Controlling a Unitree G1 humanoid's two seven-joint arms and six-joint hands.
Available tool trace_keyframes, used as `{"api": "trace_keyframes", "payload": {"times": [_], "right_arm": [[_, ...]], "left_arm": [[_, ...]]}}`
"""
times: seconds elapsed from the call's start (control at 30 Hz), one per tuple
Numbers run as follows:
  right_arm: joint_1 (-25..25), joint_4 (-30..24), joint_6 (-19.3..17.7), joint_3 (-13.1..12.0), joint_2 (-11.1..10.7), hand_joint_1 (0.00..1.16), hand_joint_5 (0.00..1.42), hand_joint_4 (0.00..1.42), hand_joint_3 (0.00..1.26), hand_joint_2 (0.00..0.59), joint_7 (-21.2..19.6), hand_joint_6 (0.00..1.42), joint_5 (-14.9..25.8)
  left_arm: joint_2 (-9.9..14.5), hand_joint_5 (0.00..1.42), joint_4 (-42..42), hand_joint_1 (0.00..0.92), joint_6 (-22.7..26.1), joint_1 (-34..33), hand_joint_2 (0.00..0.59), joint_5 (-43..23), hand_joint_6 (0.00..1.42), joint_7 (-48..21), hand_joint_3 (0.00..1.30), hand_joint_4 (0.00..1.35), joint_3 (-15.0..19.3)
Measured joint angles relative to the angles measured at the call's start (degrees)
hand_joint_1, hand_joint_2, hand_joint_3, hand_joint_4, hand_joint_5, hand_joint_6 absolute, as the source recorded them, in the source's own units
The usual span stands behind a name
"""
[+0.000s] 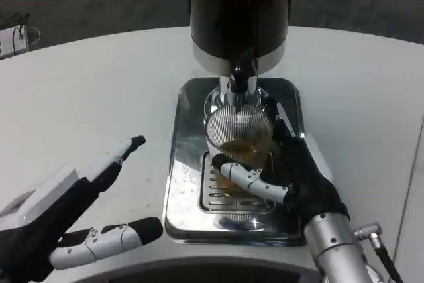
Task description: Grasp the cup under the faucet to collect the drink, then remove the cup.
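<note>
At the frame's centre the ribbed cup (240, 138) stands on the drip tray (179, 183) directly beneath the faucet (238, 87), so the drink lands inside — amber liquid already shows. The right hand (291, 177) wraps it, steadying it for removal. The left hand (73, 220) waits at lower left above the bench (79, 97), fingers spread — holding nothing.

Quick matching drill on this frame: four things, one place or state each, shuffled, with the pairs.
Things:
1. cup
2. left hand
3. right hand
4. faucet

States:
A. directly above the cup
B. open, off the tray above the white table
C. holds amber drink, standing on the tray's grate
D. wrapped around the cup

Pairs: 1-C, 2-B, 3-D, 4-A
</note>
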Motion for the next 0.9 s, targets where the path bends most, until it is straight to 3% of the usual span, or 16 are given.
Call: {"api": "trace_keyframes", "payload": {"times": [0.6,0.9], "right_arm": [[-1.33,5.59,-5.00,2.56,2.19,0.78,0.13,0.05,0.01,0.224,-5.50,0.08,-1.71],[-2.55,8.98,-5.41,4.15,4.42,0.79,0.13,0.05,0.01,0.227,-11.15,0.08,-4.64]], "left_arm": [[1.36,0.00,-0.91,0.000,3.39,1.84,0.027,-0.30,0.06,-1.54,0.00,0.00,-0.61],[1.97,0.00,-0.92,0.000,4.21,2.06,0.028,-0.40,0.07,-2.03,0.00,0.00,-0.48]]}}
